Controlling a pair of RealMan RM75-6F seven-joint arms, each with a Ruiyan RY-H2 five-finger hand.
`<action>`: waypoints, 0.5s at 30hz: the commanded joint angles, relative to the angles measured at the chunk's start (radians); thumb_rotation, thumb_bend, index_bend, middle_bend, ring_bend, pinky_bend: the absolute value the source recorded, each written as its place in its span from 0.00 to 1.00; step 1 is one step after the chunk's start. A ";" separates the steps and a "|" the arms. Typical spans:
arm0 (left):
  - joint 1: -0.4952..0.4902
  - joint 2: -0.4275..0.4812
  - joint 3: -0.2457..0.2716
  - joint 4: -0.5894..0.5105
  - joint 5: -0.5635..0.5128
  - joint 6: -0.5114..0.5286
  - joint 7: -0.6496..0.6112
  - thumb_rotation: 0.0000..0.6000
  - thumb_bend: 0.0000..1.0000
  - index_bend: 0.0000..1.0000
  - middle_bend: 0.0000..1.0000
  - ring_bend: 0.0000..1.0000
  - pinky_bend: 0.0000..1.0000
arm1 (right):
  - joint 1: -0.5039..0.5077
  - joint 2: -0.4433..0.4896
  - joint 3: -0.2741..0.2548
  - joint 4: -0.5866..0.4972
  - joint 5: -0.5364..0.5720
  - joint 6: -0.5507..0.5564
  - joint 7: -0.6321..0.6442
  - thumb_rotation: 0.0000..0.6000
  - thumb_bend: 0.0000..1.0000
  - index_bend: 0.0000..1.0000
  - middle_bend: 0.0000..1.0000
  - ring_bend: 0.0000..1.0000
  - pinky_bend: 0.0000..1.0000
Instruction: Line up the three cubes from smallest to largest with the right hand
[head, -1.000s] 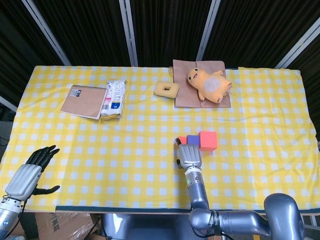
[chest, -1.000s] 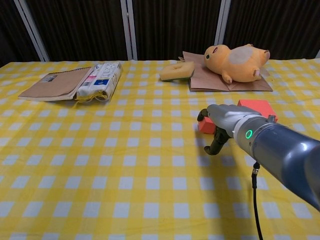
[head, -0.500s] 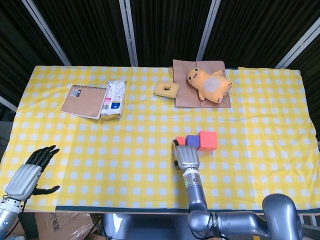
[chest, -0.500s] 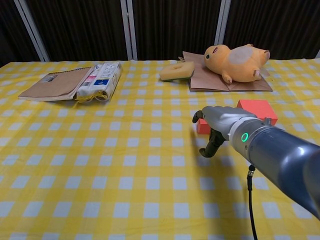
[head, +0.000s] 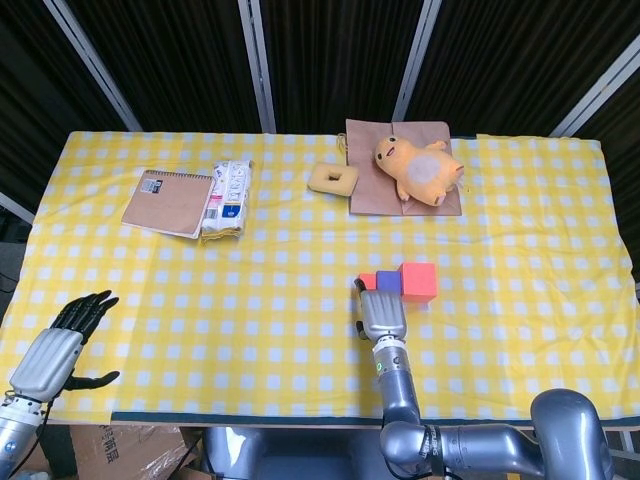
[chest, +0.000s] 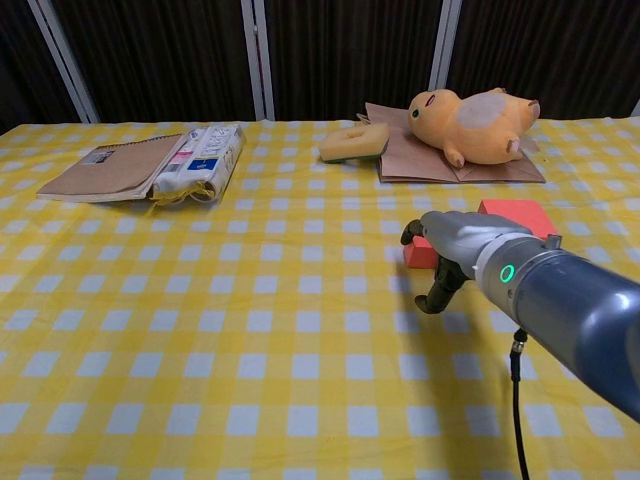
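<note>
No writing reads clearly on the white packet (head: 227, 199) beside the notebook (head: 168, 202).

Yellow-and-white checked cloth (head: 250, 290) covers the bench; small red cube (head: 367, 282), blue cube (head: 387, 281), large red cube (head: 417, 281); orange-yellow plush toy (head: 415, 170).

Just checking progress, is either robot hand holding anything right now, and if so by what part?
Nothing is held. The right hand sits just in front of the cubes, fingers curled and empty; the left hand is open, above the table near its left edge.

Probably a lab: dark curtain backdrop (head: 330, 60), staged yellow checked tablecloth (head: 250, 290).
</note>
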 joint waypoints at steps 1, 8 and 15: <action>0.001 0.000 0.000 0.000 0.000 0.002 -0.003 1.00 0.00 0.00 0.00 0.00 0.00 | -0.003 0.002 -0.002 -0.008 -0.003 0.011 -0.005 1.00 0.44 0.16 0.98 1.00 1.00; 0.003 0.000 0.000 0.001 0.003 0.006 -0.007 1.00 0.00 0.00 0.00 0.00 0.00 | -0.017 0.010 0.001 -0.034 0.003 0.022 -0.003 1.00 0.44 0.16 0.98 1.00 1.00; 0.005 -0.002 -0.001 0.002 0.004 0.012 -0.001 1.00 0.00 0.00 0.00 0.00 0.00 | -0.030 0.014 -0.020 -0.082 -0.028 0.028 0.012 1.00 0.44 0.16 0.98 1.00 1.00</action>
